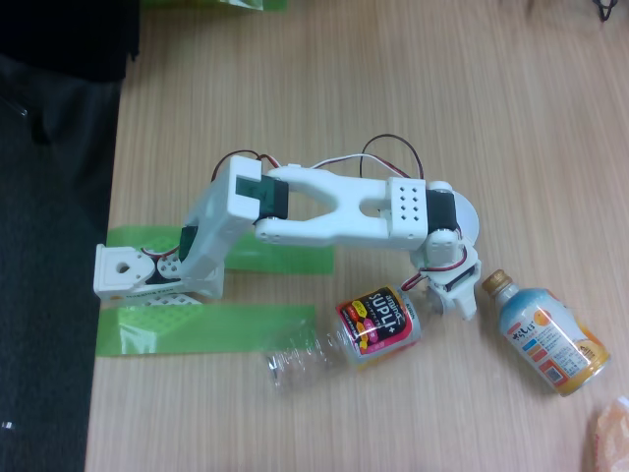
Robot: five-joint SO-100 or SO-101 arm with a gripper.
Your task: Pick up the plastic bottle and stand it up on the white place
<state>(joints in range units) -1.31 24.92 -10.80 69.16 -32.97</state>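
So the plastic bottle (346, 341) is lying on its side on the wooden table (393, 88), labelled end pointing toward the claw (437, 295) and the clear ribbed half trailing away to the claw's lower left in the fixed view. The claw hangs right by the labelled end, just up and to the right of it, maybe touching, hard to say. Honestly can't tell if its fingers are spread or pinched from this angle, and it doesn't look like it has anything in it.

The white place (470, 218) is peeking out from behind the arm's wrist, just above the claw, so it's a short hop once the bottle is grabbed. A second bottle with a blue-orange label (545, 336) lies just to the claw's right. Green tape strips (206, 327) sit by the arm's base, probably pinning it down.
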